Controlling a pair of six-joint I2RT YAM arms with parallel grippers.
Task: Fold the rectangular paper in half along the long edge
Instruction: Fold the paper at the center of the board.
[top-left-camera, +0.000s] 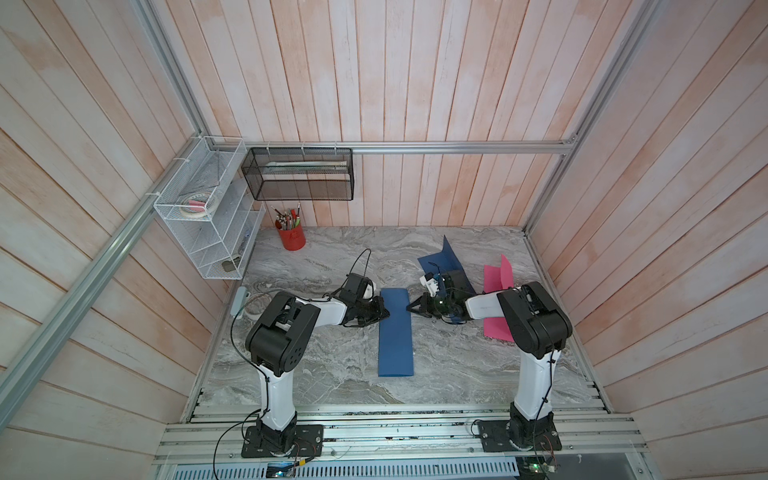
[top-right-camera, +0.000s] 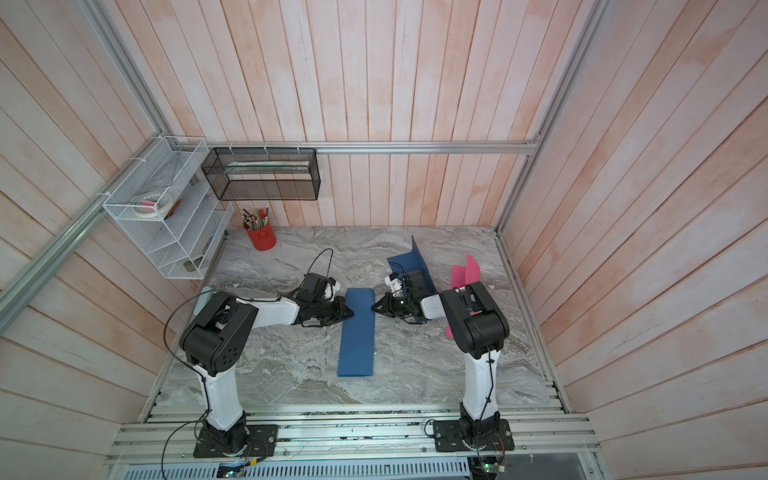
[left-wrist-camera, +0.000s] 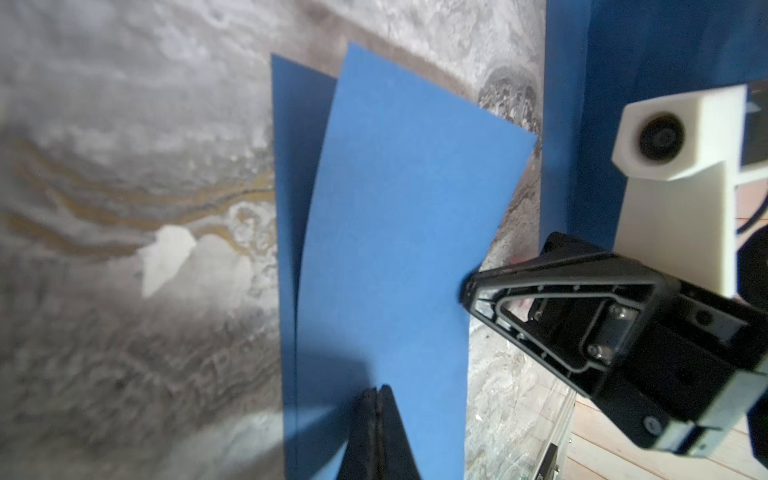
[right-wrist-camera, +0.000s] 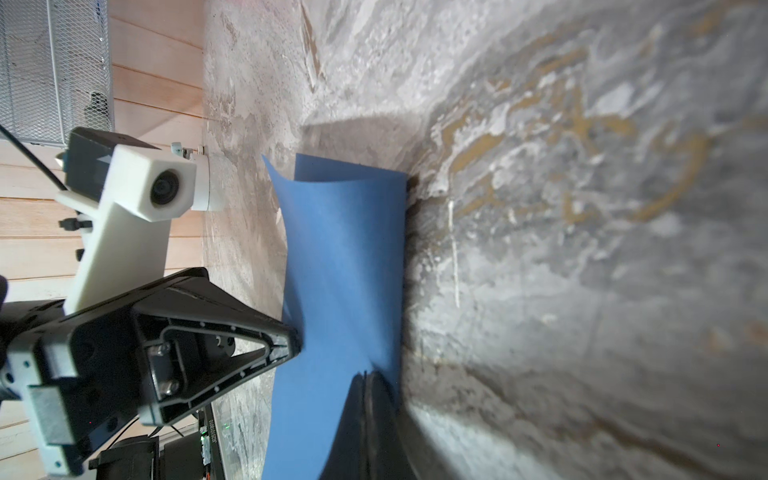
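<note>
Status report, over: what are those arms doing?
Both shut: left end effector, right end effector, tips touching folded blue paper rectangle, top flap bowed. Nothing blocking.

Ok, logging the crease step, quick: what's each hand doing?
Left hand: closed, at one long edge of the middle blue paper.
Right hand: closed, at its opposite long edge.

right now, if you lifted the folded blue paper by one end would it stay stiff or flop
Probably floppy: the folded blue paper bows, top layer lifting off the lower one. Likely light and springy, so it may reopen once the shut left gripper and right gripper leave.
</note>
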